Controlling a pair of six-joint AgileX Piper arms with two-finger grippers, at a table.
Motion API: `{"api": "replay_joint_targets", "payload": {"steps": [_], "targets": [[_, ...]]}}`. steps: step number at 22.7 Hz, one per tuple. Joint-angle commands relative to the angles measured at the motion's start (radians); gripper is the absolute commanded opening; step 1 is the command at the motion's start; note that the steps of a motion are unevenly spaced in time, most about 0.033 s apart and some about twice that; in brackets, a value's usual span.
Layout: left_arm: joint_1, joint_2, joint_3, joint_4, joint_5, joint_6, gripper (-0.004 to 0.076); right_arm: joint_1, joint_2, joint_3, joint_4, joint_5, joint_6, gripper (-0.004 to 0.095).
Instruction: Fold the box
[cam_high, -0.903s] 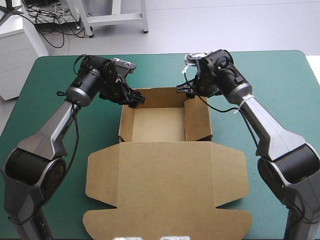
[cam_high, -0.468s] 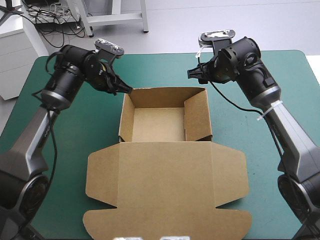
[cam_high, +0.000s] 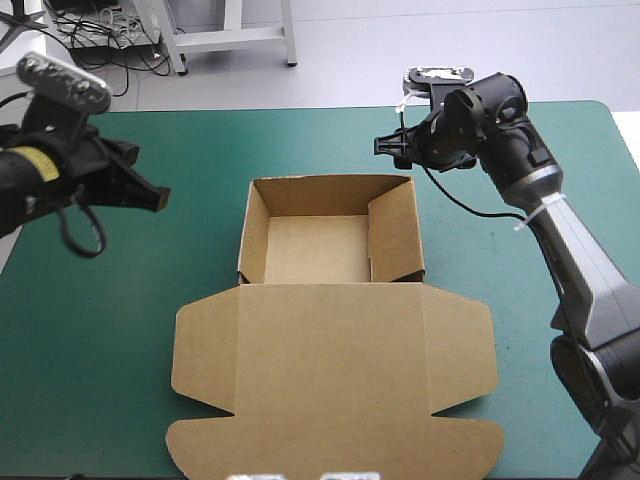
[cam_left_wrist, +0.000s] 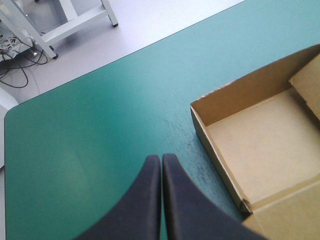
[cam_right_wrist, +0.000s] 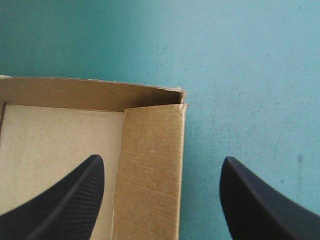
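The brown box (cam_high: 335, 300) lies mid-table as an open tray (cam_high: 318, 248) with its walls up. Its lid (cam_high: 335, 385) is flat toward the near edge, and the right wall (cam_high: 398, 238) leans a little inward. My left gripper (cam_high: 158, 199) hangs shut, well to the left of the tray and above the cover, touching nothing. In the left wrist view its fingers (cam_left_wrist: 161, 161) meet in a point, with the tray's far left corner (cam_left_wrist: 200, 107) off to one side. My right gripper (cam_high: 386, 148) hovers open above the far right corner (cam_right_wrist: 179, 98), its fingertips (cam_right_wrist: 161, 161) straddling the right wall without touching it.
Teal-green cover (cam_high: 190, 140) shows on the left, right and far sides of the box. The table's far edge (cam_high: 300, 107) runs just behind the right gripper. The left edge (cam_high: 15, 255) is close to the left arm.
The left gripper has pulled away from the tray's far left corner, swinging out to the left and shutting. The right gripper has lifted off the far right corner and stays open.
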Motion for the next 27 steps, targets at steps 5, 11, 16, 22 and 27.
{"api": "replay_joint_targets", "payload": {"steps": [5, 11, 16, 22, 27], "targets": [[-0.003, -0.279, 0.297, -0.009, -0.018, -0.002, -0.001, -0.009, 0.06, -0.031, 0.032, 0.009, -0.022, 0.061], [-0.003, -0.548, 0.737, -0.009, -0.117, -0.015, -0.001, -0.011, 0.128, -0.031, 0.026, 0.009, -0.032, 0.061], [-0.003, -0.687, 0.989, 0.029, -0.207, -0.09, -0.001, -0.017, 0.134, 0.096, 0.012, 0.009, -0.025, 0.061], [-0.003, -0.751, 1.101, 0.029, -0.205, -0.116, -0.001, -0.018, 0.138, 0.176, 0.091, 0.009, -0.027, 0.0604], [-0.003, -0.796, 1.179, 0.033, -0.205, -0.114, -0.001, -0.018, 0.138, 0.179, 0.078, 0.009, -0.037, 0.0536]]}}
